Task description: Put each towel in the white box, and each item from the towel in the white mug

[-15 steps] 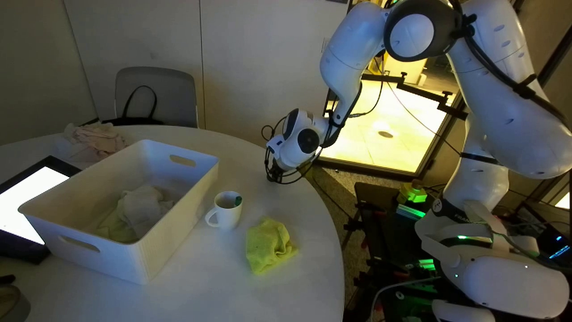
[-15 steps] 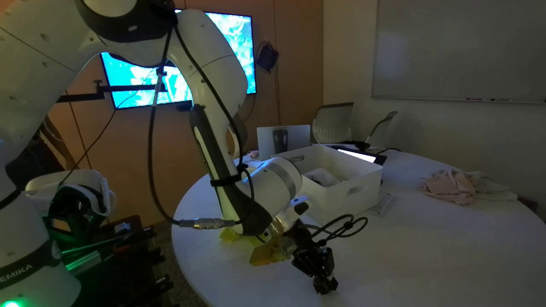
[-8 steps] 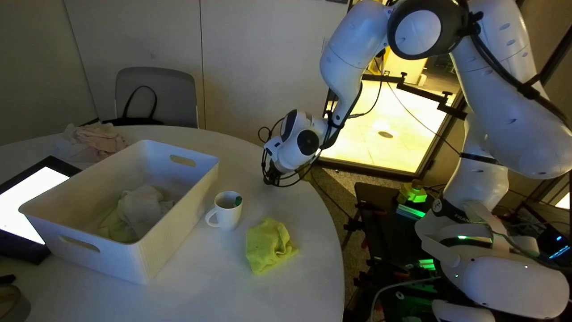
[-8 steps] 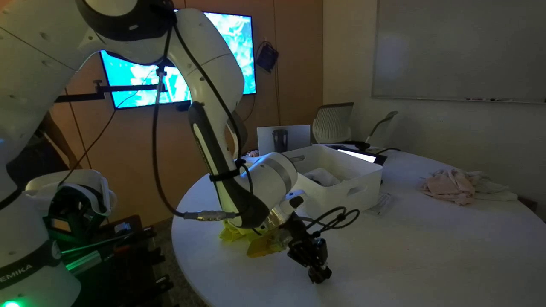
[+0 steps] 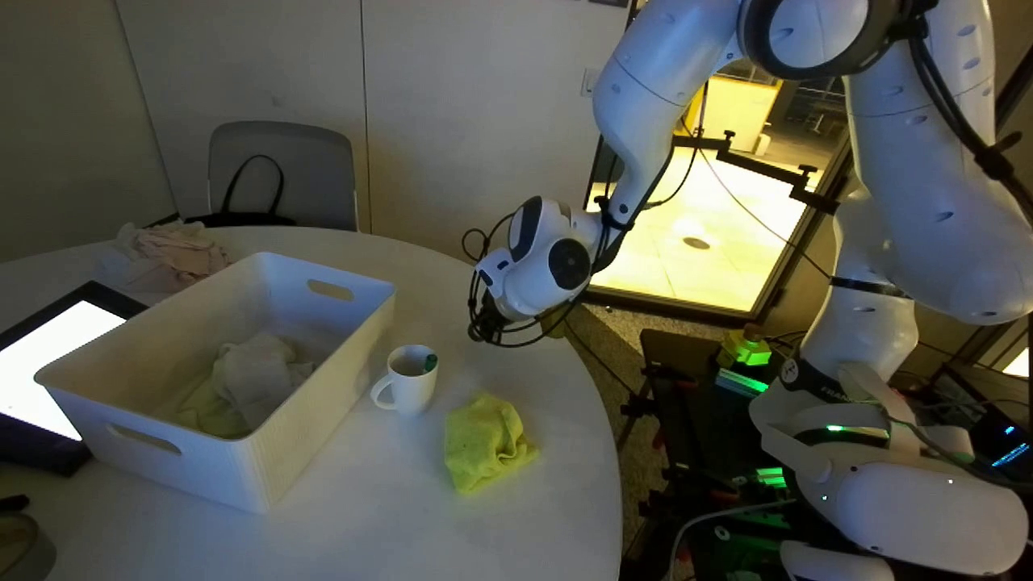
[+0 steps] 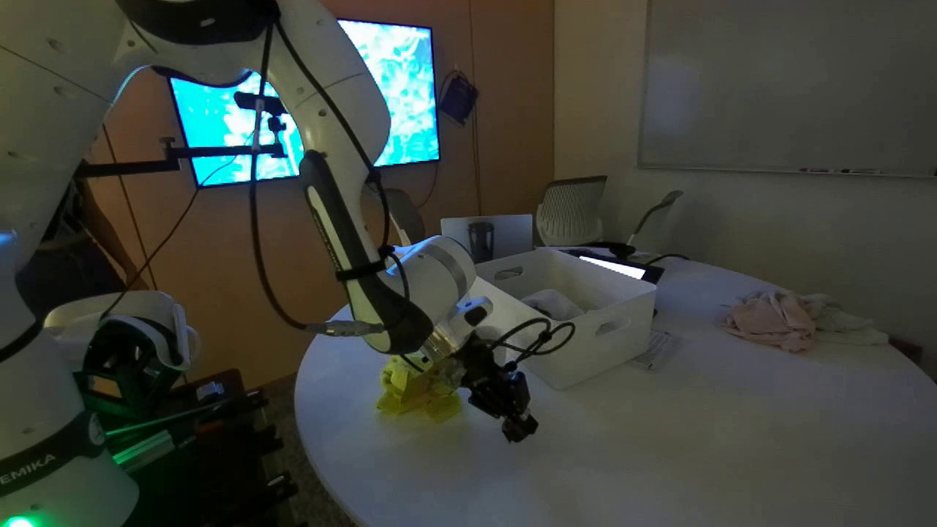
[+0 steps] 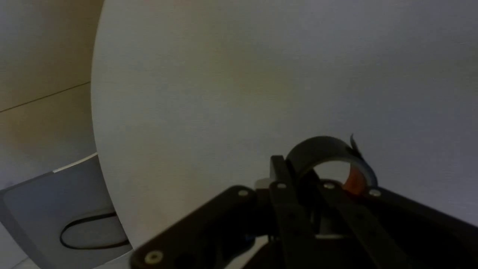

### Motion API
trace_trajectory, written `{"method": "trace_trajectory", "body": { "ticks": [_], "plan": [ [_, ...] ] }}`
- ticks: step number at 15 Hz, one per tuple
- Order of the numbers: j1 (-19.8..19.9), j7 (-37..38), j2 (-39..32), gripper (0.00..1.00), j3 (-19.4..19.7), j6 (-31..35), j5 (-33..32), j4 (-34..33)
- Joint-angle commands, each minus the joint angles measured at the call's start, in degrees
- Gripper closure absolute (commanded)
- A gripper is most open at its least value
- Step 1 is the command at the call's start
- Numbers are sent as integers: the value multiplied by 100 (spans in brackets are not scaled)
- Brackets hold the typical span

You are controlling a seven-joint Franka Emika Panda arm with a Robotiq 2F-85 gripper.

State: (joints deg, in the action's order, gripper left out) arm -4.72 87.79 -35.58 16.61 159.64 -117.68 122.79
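Note:
My gripper (image 7: 297, 173) is shut on the wall of a dark grey tape roll (image 7: 321, 149), its ring orange inside and a loose end sticking up. Both exterior views show the gripper (image 6: 518, 424) low over the table, beyond the mug in an exterior view. The white mug (image 5: 413, 387) stands upright with a green item (image 5: 431, 363) poking above its rim. Beside it lies a rumpled yellow-green towel (image 5: 483, 444) on the table. Inside the white box (image 5: 315, 424), a crumpled pale towel (image 5: 254, 375) rests on the floor. The arm hides the mug in an exterior view (image 6: 432, 293).
A dark tablet (image 5: 48, 355) with a lit screen sits behind the box. Pinkish cloths (image 5: 173, 250) are heaped at the far side of the round table (image 5: 436, 524). A chair (image 5: 315, 173) with a black-handled bag stands beyond the edge.
My gripper has shifted toward the mug and box with the tape roll still in it, and the upper arm has drawn back. The towels, box and mug have not moved.

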Motion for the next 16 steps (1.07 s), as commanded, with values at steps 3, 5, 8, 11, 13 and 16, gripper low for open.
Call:
{"method": "trace_trajectory", "body": {
  "ticks": [3, 5, 8, 11, 13, 16],
  "plan": [
    [-518, 453, 836, 89, -156, -608, -92, 871],
    [-703, 482, 1043, 90, -219, -784, -15, 1053],
    [-962, 518, 1313, 89, -314, -1017, 91, 1239],
    [-174, 259, 1614, 90, -1464, -1602, 241, 1381],
    [-40, 195, 1712, 90, -1782, -1739, 395, 1393],
    [99, -18, 1858, 89, -2028, -1795, 688, 1389]
  ]
}}
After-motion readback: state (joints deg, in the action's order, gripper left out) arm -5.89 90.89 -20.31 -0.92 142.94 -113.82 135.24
